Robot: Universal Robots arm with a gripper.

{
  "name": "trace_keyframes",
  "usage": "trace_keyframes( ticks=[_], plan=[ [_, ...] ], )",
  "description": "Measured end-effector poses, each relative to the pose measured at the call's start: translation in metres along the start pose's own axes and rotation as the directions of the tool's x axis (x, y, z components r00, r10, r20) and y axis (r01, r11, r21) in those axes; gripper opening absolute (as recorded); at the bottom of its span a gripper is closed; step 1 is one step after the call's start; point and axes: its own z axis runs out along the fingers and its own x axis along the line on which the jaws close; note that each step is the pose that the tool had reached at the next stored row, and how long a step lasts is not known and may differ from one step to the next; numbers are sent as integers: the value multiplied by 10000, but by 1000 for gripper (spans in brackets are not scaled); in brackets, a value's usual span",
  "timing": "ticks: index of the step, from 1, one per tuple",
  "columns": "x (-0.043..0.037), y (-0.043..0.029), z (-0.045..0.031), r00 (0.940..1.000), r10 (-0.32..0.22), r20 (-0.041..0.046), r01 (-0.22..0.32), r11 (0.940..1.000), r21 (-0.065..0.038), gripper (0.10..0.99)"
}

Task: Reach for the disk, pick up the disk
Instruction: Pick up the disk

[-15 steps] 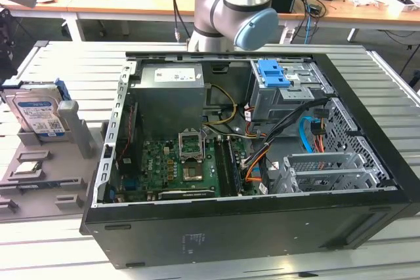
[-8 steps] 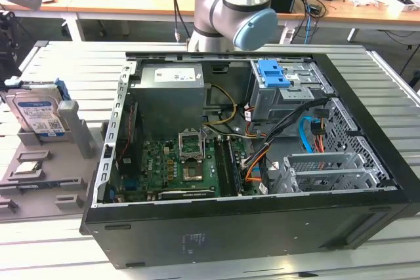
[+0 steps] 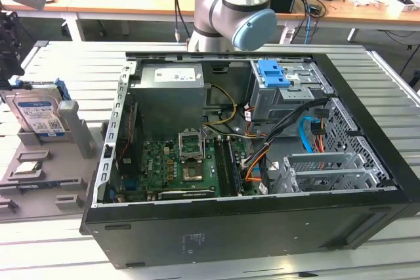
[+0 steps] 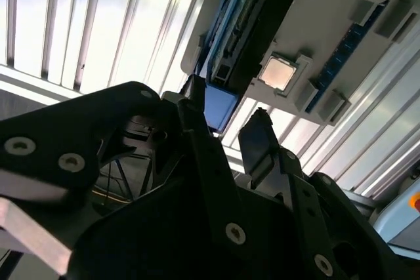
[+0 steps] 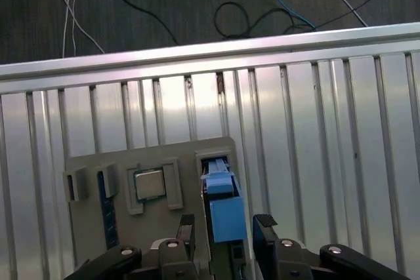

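The disk (image 5: 228,218) stands between holder ridge (image 5: 172,185) and open slats (image 5: 315,162).

The arm (image 3: 237,12) points downward, jaws spread apart.

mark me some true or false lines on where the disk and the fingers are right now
1. The disk stands on edge in the grey holder, outside the computer case. True.
2. The fingers are shut with nothing between them. False: they are open, either side of the disk's blue frame.
3. A processor chip lies in the holder near the disk. True.
4. The case is closed by its side panel. False: it is open, motherboard showing.
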Motion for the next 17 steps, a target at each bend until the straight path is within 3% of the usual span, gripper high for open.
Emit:
trace_keyframes(
  ticks=[4,13,17],
  plan=[
    [-8,-4,79,9991,-421,-39,421,9991,9,482],
    [-15,-26,441,9988,-475,-81,475,9989,10,482],
    [-15,-27,457,9988,-484,-83,484,9988,10,482]
  ],
)
